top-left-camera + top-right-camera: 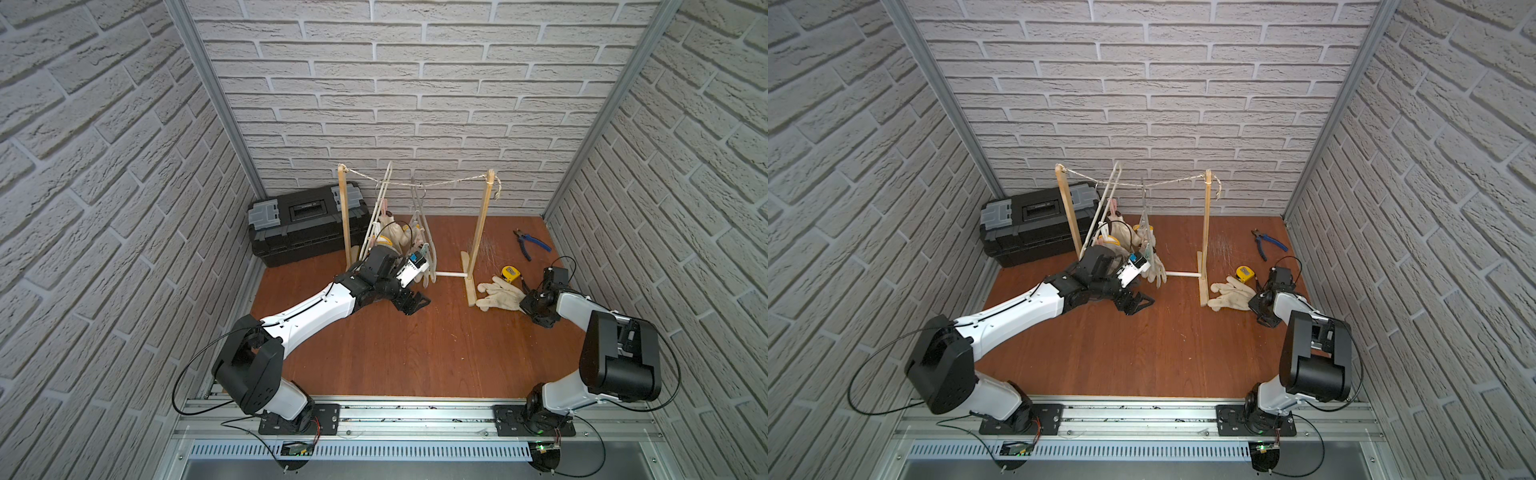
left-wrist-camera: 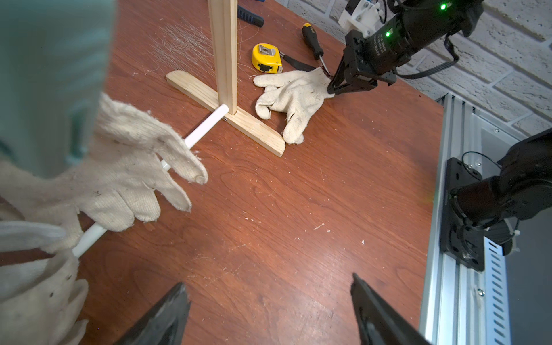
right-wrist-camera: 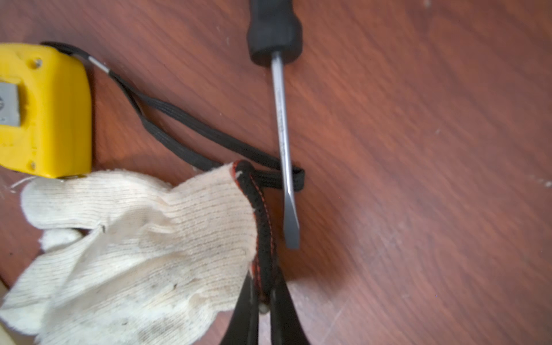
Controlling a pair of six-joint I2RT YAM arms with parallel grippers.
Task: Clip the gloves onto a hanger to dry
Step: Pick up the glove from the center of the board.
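An off-white knitted glove [image 1: 498, 293] [image 1: 1231, 293] lies flat on the wooden table beside the right foot of the drying rack [image 1: 482, 224]. My right gripper [image 3: 264, 273] [image 2: 331, 89] is shut on its black, red-stitched cuff [image 3: 263, 221]. Other gloves [image 1: 395, 235] [image 2: 128, 179] hang clipped on hangers [image 1: 419, 208] from the rack's string. My left gripper [image 2: 268, 280] [image 1: 415, 301] stands open and empty just in front of the hanging gloves, well above the table.
A black toolbox [image 1: 307, 222] sits at the back left. A yellow tape measure [image 3: 44, 113], its black strap and a screwdriver [image 3: 283, 134] lie right beside the held cuff. Blue pliers [image 1: 532, 243] lie farther back. The rack's white crossbar [image 2: 206, 125] runs along the table.
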